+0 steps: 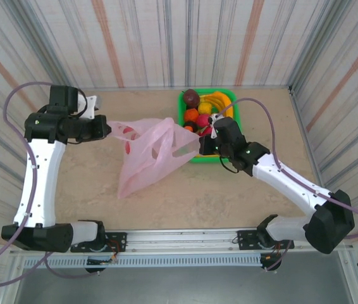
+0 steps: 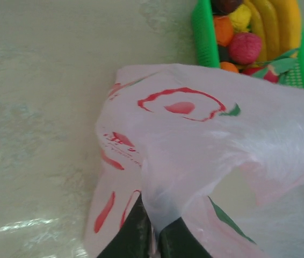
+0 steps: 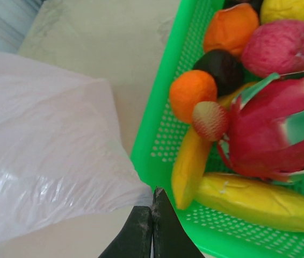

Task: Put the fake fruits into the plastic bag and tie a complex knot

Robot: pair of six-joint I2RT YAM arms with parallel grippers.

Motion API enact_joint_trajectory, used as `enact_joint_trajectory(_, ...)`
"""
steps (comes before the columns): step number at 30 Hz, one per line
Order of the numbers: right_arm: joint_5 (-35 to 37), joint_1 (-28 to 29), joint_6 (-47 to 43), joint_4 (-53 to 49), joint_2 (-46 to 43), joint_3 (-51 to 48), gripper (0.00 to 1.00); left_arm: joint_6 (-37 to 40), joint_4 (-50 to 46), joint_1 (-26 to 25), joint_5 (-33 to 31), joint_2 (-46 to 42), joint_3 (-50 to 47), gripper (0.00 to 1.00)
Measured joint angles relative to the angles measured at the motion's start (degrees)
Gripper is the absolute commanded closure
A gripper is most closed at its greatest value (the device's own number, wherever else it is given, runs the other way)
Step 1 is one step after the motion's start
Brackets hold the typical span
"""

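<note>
Your left gripper is clamped on a fold of the pink bag. Your right gripper pinches the bag's opposite edge, jaws pressed together. The fruits lie in the green basket, just beside the right jaws.

The thin translucent pink plastic bag carries red outline fruit prints with small green leaf marks, over a pale beige tabletop with faint marbled veining. In the bright green perforated plastic basket the glossy toy fruits are yellow bananas, an orange round fruit, a dark purple round one, a rough magenta ball, a pale red strawberry with light speckles, and a deep pink dragon fruit with green scales. The corrugated wall panels are whitish grey with vertical rust-orange stripes.
</note>
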Motion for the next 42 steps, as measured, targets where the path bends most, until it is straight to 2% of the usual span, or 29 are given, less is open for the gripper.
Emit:
enact_joint_trajectory(2, -0.6, 0.9, 0.5, 0.5, 0.1, 0.0, 1.00, -1.3, 3.1, -0.1, 4.4, -0.9, -2.9, 0.66)
enact_joint_trajectory(4, -0.9, 1.6, 1.1, 1.3, 0.2, 0.0, 1.00, -2.9, 5.8, -0.3, 7.6, -1.6, -5.5, 0.58)
enact_joint_trajectory(8, -1.5, 2.6, 2.7, 2.8, 0.9, 0.0, 1.00, -5.4, 9.0, -0.4, 11.3, -3.0, -7.0, 0.34)
enact_joint_trajectory(11, -1.4, 3.1, 3.1, 3.3, 1.0, 0.0, 1.00, -7.2, 10.4, -0.4, 11.9, -5.4, -7.1, 0.21)
enact_joint_trajectory(14, -1.2, 3.8, 3.3, 3.6, 1.0, 0.2, 1.00, -9.5, 11.9, -0.4, 11.4, -9.6, -7.9, 0.14)
enact_joint_trajectory(17, -0.8, 4.5, 3.9, 4.3, 1.0, 0.3, 1.00, -14.3, 13.3, -0.6, 8.2, -15.2, -10.9, 0.02)
enact_joint_trajectory(20, -0.3, 5.0, 4.1, 4.3, 1.0, 0.4, 1.00, -21.6, 15.3, -2.8, 3.6, -20.3, -15.5, 0.01)
enact_joint_trajectory(23, -0.1, 5.5, 4.1, 4.3, 1.3, 0.9, 1.00, -27.8, 15.9, -8.2, -0.1, -22.6, -18.7, 0.01)
enact_joint_trajectory(28, 0.1, 6.4, 4.1, 4.4, 1.6, 1.9, 1.00, -33.4, 18.2, -20.0, -8.0, -19.8, -19.8, 0.01)
enact_joint_trajectory(30, 0.1, 6.7, 4.1, 4.3, 1.6, 1.9, 1.00, -34.9, 19.4, -23.2, -10.9, -17.9, -20.2, 0.01)
enact_joint_trajectory(33, 0.3, 7.1, 4.1, 4.3, 1.8, 1.9, 1.00, -36.5, 21.5, -26.0, -14.2, -13.6, -20.9, 0.01)
enact_joint_trajectory(38, 1.1, 7.3, 4.1, 4.3, 2.0, 1.9, 1.00, -36.7, 21.4, -29.7, -20.8, -7.0, -20.2, 0.07)
enact_joint_trajectory(42, 1.7, 7.3, 4.0, 4.2, 2.0, 1.9, 1.00, -35.9, 19.5, -31.7, -25.2, -5.3, -19.8, 0.12)
